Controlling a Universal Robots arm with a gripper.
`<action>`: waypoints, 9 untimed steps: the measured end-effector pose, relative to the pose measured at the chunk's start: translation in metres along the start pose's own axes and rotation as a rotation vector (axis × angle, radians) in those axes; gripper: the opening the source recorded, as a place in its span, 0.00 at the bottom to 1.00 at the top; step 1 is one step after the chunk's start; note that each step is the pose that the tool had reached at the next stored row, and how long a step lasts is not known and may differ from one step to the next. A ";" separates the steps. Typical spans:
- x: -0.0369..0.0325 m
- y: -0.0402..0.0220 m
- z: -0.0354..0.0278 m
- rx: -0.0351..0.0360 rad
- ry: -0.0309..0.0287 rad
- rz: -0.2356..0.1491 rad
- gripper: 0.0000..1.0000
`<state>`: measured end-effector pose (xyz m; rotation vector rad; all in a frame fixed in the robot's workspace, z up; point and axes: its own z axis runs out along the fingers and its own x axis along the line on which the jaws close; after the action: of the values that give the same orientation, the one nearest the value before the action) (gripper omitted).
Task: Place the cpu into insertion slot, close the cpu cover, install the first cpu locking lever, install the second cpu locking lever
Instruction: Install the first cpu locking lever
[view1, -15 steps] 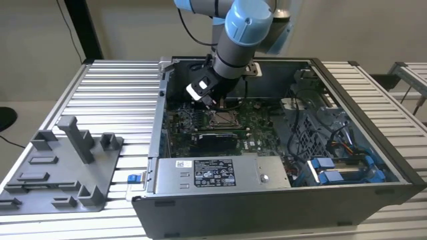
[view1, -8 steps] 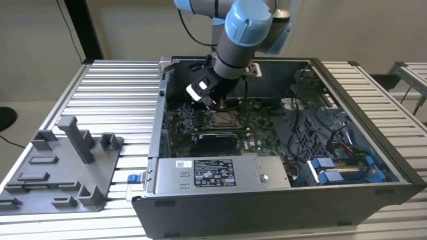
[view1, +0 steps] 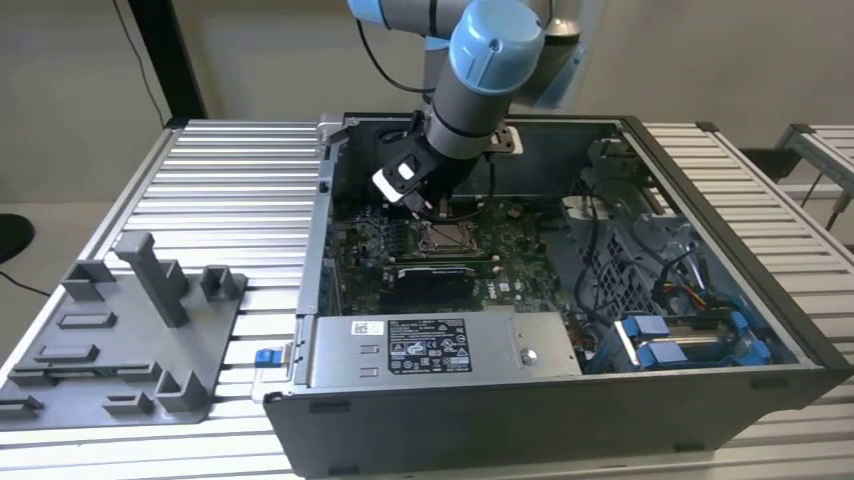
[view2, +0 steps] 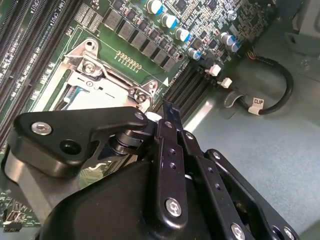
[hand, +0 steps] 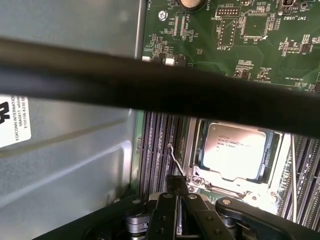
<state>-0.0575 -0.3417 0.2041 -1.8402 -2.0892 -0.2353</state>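
Fixture: one grey holder, outside the case and well apart from the insertion slot, toward the exterior view's left.
Tool: one gripper at the slot's edge. Its fingers are narrow, tips together beside one raised wire lever; whether they pinch it cannot be told.
Socket: one cpu seated in the slot, with one cpu cover lying over it.
Risk: if the tips slip, the lever may spring free and the tips may scrape the circuit board beside the slot.
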 end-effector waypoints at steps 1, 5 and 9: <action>0.0001 0.0000 0.0002 0.0000 0.0000 0.000 0.00; 0.0001 0.0002 0.0009 0.0000 0.0000 0.000 0.00; -0.0003 0.0012 0.0019 0.0000 0.0000 0.000 0.00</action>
<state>-0.0566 -0.3412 0.2021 -1.8404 -2.0891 -0.2353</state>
